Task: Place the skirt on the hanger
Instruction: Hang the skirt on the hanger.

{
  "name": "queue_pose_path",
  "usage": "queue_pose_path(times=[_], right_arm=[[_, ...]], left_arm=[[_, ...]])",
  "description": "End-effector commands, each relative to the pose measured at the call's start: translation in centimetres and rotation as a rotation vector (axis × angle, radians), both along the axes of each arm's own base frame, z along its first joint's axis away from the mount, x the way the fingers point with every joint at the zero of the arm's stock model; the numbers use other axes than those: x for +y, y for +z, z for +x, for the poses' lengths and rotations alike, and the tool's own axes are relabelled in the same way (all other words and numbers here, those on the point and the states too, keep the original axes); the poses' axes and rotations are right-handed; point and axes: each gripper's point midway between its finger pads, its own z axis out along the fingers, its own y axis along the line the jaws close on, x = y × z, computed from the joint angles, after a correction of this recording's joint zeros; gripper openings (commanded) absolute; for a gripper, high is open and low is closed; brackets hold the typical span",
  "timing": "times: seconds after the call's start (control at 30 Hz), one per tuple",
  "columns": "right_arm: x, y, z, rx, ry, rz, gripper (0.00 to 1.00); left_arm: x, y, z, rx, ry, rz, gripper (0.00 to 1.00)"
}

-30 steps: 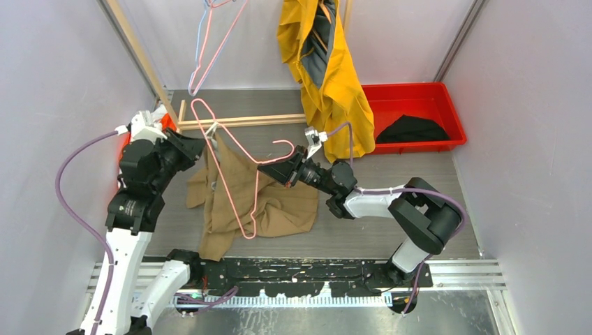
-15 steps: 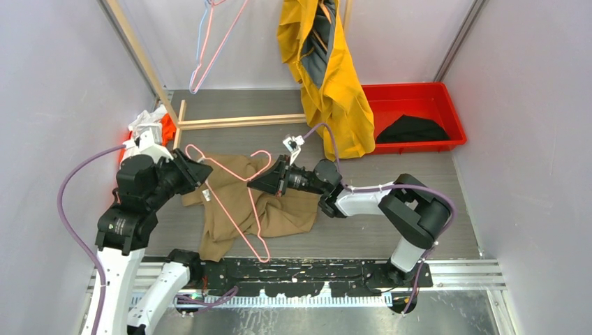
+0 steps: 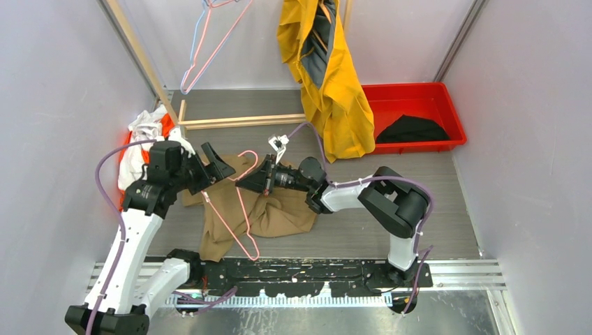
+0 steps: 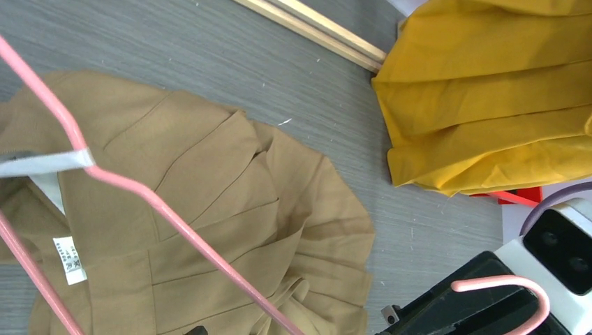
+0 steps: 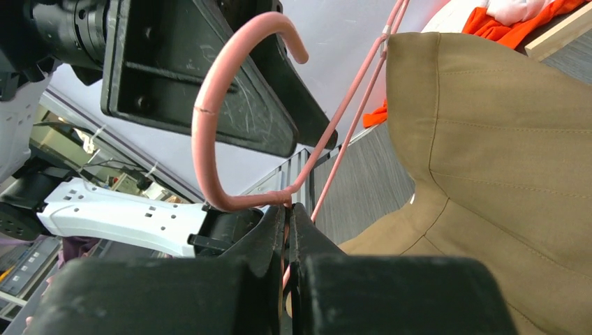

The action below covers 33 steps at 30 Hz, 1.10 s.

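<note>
Nearest you, the pink hanger (image 5: 202,132) slants over the brown skirt (image 3: 279,209), which lies crumpled on the table (image 3: 391,234). Your right gripper (image 3: 246,183) pinches the hanger's neck below the hook. Your left gripper (image 3: 215,167) stands spread beside the skirt's waist, gripping nothing.

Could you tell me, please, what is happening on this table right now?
Two arms are working to get a brown skirt onto a pink hanger. The right gripper has its jaws shut on the hanger's neck, just below the hook. The left gripper hovers at the skirt's left edge, jaws open, holding nothing. The skirt lies crumpled on the table with the hanger across it.
</note>
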Motion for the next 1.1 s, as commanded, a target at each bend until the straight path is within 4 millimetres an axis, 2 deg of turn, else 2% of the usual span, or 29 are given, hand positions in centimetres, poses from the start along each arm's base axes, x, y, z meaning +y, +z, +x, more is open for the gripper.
queue_pose_path(times=[0.0,0.07,0.1,0.27,0.33,0.4,0.9,0.93,1.0,1.07], right_arm=[[0.4,3.8,0.2,-0.097,-0.013,0.110,0.01],[0.8,3.8,0.3,-0.096,-0.005,0.107,0.01],[1.0,3.9,0.3,-0.096,0.005,0.105,0.01],[1.7,3.8,0.3,-0.089,0.039,0.092,0.01],[2.0,3.8,0.3,-0.086,0.051,0.081,0.01],[2.1,3.8,0.1,-0.081,0.068,0.074,0.01],[1.6,3.9,0.4,-0.038,0.095,0.083,0.02],[1.6,4.0,0.4,-0.022,0.106,0.084,0.03],[1.2,4.3,0.6,0.021,0.123,0.090,0.16],[0.6,4.6,0.9,0.076,0.139,0.095,0.18]], left_arm=[[0.1,0.3,1.3,-0.048,0.034,-0.013,0.83],[0.1,-0.2,1.8,-0.047,0.045,-0.015,0.79],[-0.1,-0.3,2.1,-0.053,0.041,-0.022,0.73],[-0.6,-1.0,3.9,-0.041,0.027,-0.027,0.23],[-0.8,-1.1,4.5,-0.033,0.019,-0.024,0.16],[-0.9,-1.1,4.7,-0.035,0.014,-0.022,0.02],[-0.5,-1.6,5.0,-0.043,0.021,-0.007,0.00],[-0.4,-1.8,5.1,-0.042,0.025,-0.007,0.00],[-0.2,-1.8,5.4,-0.043,0.034,-0.011,0.00],[-0.2,-1.6,5.6,-0.040,0.032,-0.018,0.00]])
